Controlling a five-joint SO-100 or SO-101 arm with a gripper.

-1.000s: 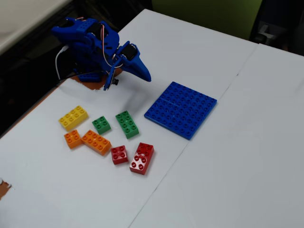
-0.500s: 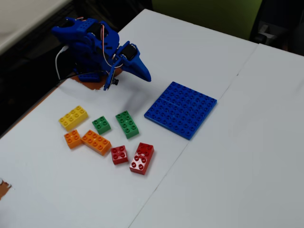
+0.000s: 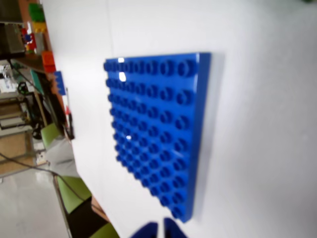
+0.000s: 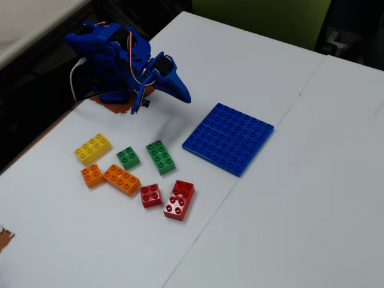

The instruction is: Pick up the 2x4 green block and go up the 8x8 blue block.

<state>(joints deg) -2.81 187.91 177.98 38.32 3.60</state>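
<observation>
The 2x4 green block (image 4: pixel 161 156) lies flat on the white table, left of the 8x8 blue block (image 4: pixel 228 138). It is almost all out of the wrist view. The blue plate fills the middle of the wrist view (image 3: pixel 153 129), and nothing lies on it. My blue gripper (image 4: pixel 185 95) hangs above the table, up and left of the plate and well behind the green block. Its two tips show at the bottom edge of the wrist view (image 3: pixel 160 230), close together with nothing between them.
A green 2x2 brick (image 4: pixel 128 157), a yellow brick (image 4: pixel 92 148), two orange bricks (image 4: pixel 121 179) and two red bricks (image 4: pixel 179 200) lie near the green block. The arm's base (image 4: pixel 111 60) stands at the table's far left edge. More bricks show blurred in the wrist view's top left (image 3: pixel 37 20).
</observation>
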